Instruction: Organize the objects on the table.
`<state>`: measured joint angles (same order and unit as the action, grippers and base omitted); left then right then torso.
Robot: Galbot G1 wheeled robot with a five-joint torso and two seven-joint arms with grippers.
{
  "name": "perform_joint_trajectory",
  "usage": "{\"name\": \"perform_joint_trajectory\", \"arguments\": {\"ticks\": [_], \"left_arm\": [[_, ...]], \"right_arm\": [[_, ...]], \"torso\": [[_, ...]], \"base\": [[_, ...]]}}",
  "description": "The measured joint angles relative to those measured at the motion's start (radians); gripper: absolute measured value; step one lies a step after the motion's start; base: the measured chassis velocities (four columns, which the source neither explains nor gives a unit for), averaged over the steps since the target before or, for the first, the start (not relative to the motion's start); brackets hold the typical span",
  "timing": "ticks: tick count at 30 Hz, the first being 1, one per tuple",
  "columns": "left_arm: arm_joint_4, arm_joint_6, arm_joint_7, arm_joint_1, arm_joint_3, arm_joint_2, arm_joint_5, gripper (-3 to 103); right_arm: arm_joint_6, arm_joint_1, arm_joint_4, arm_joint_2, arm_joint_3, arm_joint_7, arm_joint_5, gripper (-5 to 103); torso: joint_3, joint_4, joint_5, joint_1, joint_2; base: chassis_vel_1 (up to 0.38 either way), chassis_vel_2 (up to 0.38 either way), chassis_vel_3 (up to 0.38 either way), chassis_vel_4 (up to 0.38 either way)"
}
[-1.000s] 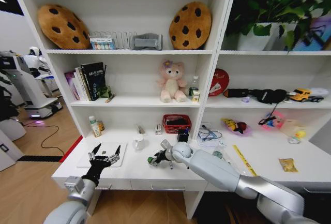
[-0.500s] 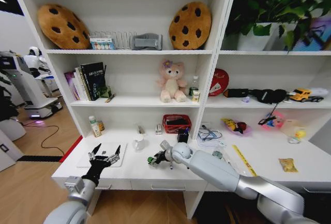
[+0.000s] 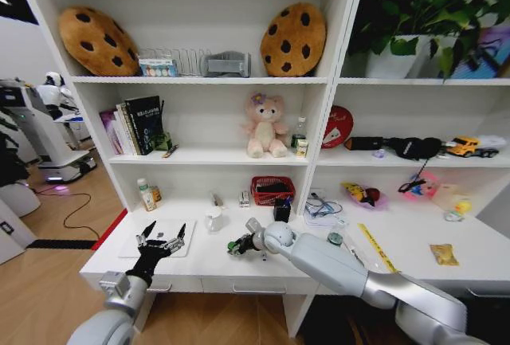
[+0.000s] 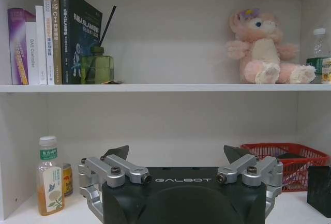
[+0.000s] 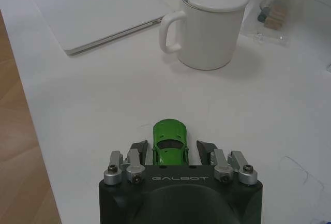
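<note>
A tiny green toy car (image 5: 169, 140) sits on the white table (image 5: 93, 100), between the fingers of my right gripper (image 5: 171, 149). The fingers stand close on either side with narrow gaps, so the gripper is open. The head view shows that gripper (image 3: 237, 245) and the car (image 3: 232, 246) near the table's front middle. My left gripper (image 3: 162, 237) hovers open over the closed silver laptop (image 3: 139, 243) at the left end, nothing between its fingers (image 4: 117, 152). The laptop (image 5: 98, 12) lies beyond the car. A yellow ruler (image 3: 374, 245) and a green-topped tin (image 3: 335, 238) lie to the right.
A white lidded mug (image 5: 207, 27) stands just past the car, seen also as the mug (image 3: 213, 219). At the back are a red basket (image 3: 272, 190), a bottle (image 3: 144, 195), a black box (image 3: 281, 209) and cables (image 3: 323, 205). A snack packet (image 3: 443, 254) lies far right.
My right arm has shifted very slightly left; the car and the left gripper stay where they were.
</note>
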<state>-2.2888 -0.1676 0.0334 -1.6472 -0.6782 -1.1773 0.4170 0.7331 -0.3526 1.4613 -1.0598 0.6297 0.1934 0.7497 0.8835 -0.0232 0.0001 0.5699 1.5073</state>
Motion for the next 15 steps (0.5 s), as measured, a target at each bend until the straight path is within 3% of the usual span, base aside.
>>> {"name": "perform_joint_trajectory", "arguments": {"ticks": [6,9,11,12,15], "left_arm": [[0.0,0.0,0.0,0.0,0.0,0.0,0.0,100],[0.0,0.0,0.0,0.0,0.0,0.0,0.0,100],[0.0,0.0,0.0,0.0,0.0,0.0,0.0,100],[0.0,0.0,0.0,0.0,0.0,0.0,0.0,100],[0.0,0.0,0.0,0.0,0.0,0.0,0.0,100]], "right_arm": [[0.0,-0.004,0.007,0.013,-0.003,0.0,0.0,54],[0.0,-0.01,0.01,0.015,-0.007,0.001,0.0,43],[0.0,-0.012,0.01,0.013,-0.008,0.001,-0.001,43],[0.0,-0.013,0.01,0.012,-0.008,0.0,0.0,34],[0.0,-0.013,0.009,0.009,-0.009,-0.002,0.002,33]], "torso": [[0.0,0.0,0.0,0.0,0.0],[0.0,0.0,0.0,0.0,0.0],[0.0,0.0,0.0,0.0,0.0],[0.0,0.0,-0.0001,0.0,0.0],[0.0,-0.0001,-0.0002,0.0,0.0]], "base": [[0.0,0.0,0.0,0.0],[0.0,0.0,0.0,0.0],[0.0,0.0,0.0,0.0],[0.0,0.0,0.0,0.0],[0.0,0.0,0.0,0.0]]}}
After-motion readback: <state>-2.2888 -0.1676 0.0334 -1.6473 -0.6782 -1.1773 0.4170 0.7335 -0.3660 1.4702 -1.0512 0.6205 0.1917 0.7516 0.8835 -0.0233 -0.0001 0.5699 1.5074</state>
